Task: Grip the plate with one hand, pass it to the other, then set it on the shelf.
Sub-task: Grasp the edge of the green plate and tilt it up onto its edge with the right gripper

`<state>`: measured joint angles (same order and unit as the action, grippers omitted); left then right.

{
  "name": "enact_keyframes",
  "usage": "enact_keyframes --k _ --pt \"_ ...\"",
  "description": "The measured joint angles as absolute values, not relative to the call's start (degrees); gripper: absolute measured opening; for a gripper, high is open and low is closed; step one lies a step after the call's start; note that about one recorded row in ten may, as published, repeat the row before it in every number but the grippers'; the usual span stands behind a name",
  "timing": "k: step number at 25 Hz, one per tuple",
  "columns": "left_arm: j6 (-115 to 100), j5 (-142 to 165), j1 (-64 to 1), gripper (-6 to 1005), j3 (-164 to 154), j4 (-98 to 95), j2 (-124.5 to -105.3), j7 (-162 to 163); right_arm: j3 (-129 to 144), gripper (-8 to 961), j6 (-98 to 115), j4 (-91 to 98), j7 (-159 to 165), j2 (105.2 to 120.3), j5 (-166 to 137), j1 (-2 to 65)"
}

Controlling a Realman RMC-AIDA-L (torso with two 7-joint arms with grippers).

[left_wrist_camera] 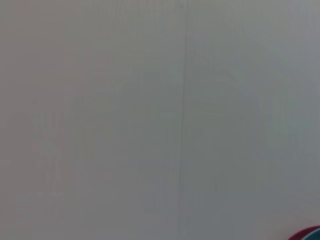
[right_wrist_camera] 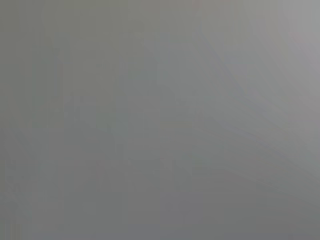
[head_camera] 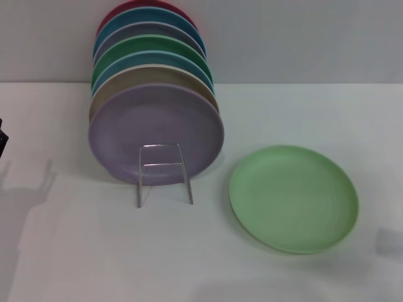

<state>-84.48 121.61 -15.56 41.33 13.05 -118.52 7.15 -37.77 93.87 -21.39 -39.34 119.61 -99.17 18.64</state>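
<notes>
currently, mint-green plate (head_camera: 293, 198) flat on white counter (head_camera: 94, 251), right of wire shelf (head_camera: 164, 173), lavender plate (head_camera: 155, 132) upright behind shelf fronting a plate row, left gripper (head_camera: 2, 139) at far left edge, jaws open

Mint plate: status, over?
Mint plate flat on table, untouched, right of rack. Left arm at left edge; right out of view. Rack's front slot free.

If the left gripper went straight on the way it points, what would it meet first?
The left gripper, at the scene's left edge, would probably meet only the plain pale surface filling its wrist view; the red plate rim lies off-line.
</notes>
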Motion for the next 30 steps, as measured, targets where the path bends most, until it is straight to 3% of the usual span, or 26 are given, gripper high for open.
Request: enact_keyframes --k 12,16,18,19,23,26,27,28,30 --pt "-85.1 121.7 -16.3 834 41.7 13.2 -118.34 9.4 -40.4 524 71.7 -40.1 -37.0 118.64 -95.5 19.5" --pt "-85.7 121.7 -15.9 834 42.9 13.3 -118.6 10.4 -42.0 523 63.7 -45.9 -36.7 116.4 -96.5 18.1" --pt "-85.7 121.6 -15.8 834 42.7 13.4 -118.78 10.4 -42.9 523 57.7 -51.4 -36.5 114.03 -98.1 16.1" --pt "-85.7 121.6 -15.8 834 42.7 13.4 -118.78 10.4 -42.9 523 57.7 -51.4 -36.5 114.03 -98.1 16.1" --pt "-85.6 121.7 -15.1 834 42.3 14.7 -118.9 10.4 -50.8 524 41.3 -61.0 -37.0 111.62 -103.9 11.4" --pt "-85.6 121.7 -14.9 834 42.3 15.0 -118.91 10.4 -57.3 524 31.0 -64.4 -37.2 111.99 -108.2 9.1" --pt "-85.6 121.7 -14.8 834 42.3 15.2 -118.91 10.4 -60.7 525 26.1 -65.8 -37.2 112.53 -110.2 8.2" --pt "-85.6 121.7 -14.7 834 42.3 15.4 -118.91 10.4 -68.9 525 15.3 -68.8 -37.2 114.13 -114.6 6.6" --pt "-85.7 121.9 -14.6 834 42.2 15.6 -118.91 10.5 -72.6 525 9.9 -69.9 -37.2 114.96 -116.9 6.2"
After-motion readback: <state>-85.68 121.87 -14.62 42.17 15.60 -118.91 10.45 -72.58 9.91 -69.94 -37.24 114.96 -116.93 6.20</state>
